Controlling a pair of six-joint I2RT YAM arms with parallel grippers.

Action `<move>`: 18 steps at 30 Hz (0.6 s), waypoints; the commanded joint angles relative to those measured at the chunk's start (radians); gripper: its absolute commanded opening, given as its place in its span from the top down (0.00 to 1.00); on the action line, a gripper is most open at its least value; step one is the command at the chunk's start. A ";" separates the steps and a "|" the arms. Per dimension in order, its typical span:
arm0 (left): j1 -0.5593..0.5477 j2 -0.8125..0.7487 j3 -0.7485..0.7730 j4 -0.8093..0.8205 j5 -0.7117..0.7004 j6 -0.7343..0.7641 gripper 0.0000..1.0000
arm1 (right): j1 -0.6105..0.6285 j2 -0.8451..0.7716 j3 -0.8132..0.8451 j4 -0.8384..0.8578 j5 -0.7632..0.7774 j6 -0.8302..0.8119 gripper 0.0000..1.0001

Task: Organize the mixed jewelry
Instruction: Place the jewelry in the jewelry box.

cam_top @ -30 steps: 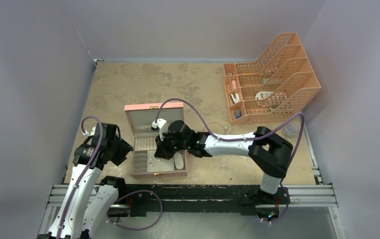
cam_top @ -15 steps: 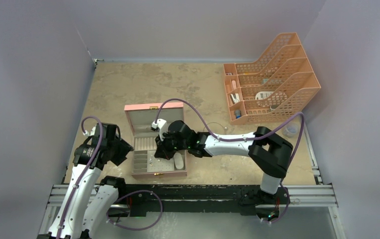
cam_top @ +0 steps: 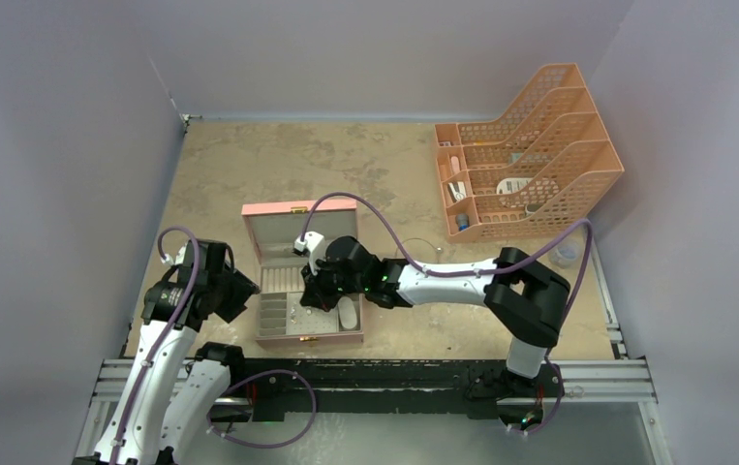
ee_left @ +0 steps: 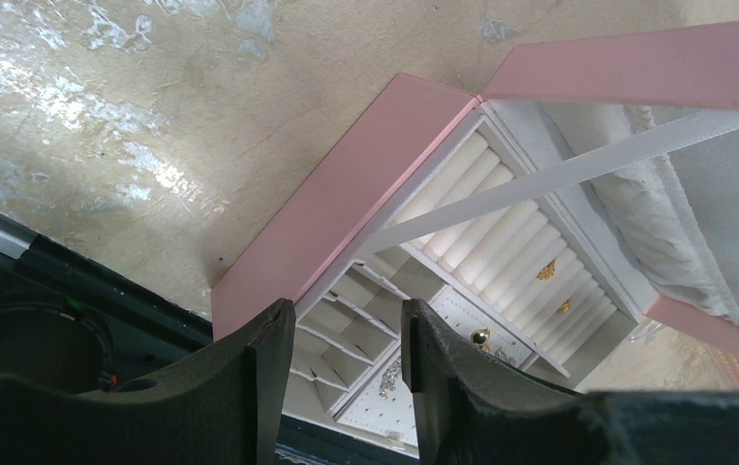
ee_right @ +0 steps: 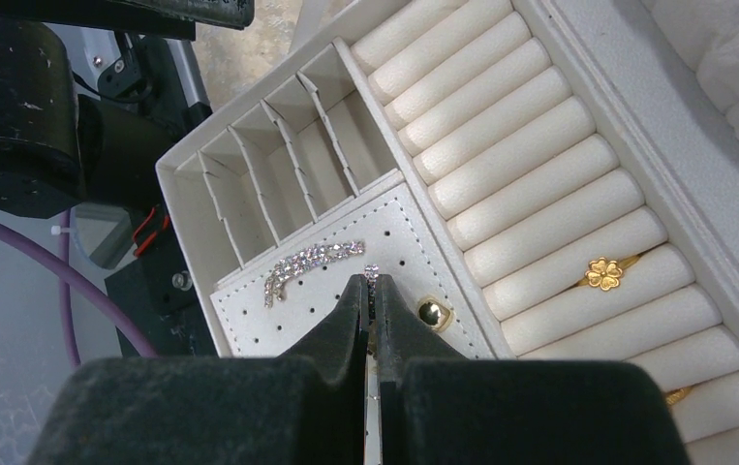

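Note:
The pink jewelry box lies open near the front edge, lid tilted back. My right gripper is shut on a small silvery rhinestone piece just above the box's perforated white pad. On that pad lie a curved rhinestone strip and a gold stud. A gold flower ring sits in the ring rolls. My left gripper hangs open and empty above the box's left corner, over the small divided compartments. A thin wire hoop lies on the table right of the box.
An orange mesh file rack with stationery bits stands at the back right. A small clear item lies by the right wall. Walls close in on the left, back and right. The metal rail runs along the near edge.

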 commanded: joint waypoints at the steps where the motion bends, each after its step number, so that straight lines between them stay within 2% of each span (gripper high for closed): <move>1: 0.003 -0.008 0.026 0.010 -0.011 -0.014 0.56 | 0.002 -0.050 -0.005 -0.043 0.063 -0.015 1.00; 6: 0.003 -0.008 0.026 0.010 -0.012 -0.014 0.56 | 0.004 -0.073 -0.020 -0.044 0.078 -0.009 1.00; 18: 0.003 -0.008 0.026 0.009 -0.014 -0.015 0.56 | 0.005 -0.063 -0.020 -0.003 -0.003 -0.071 1.00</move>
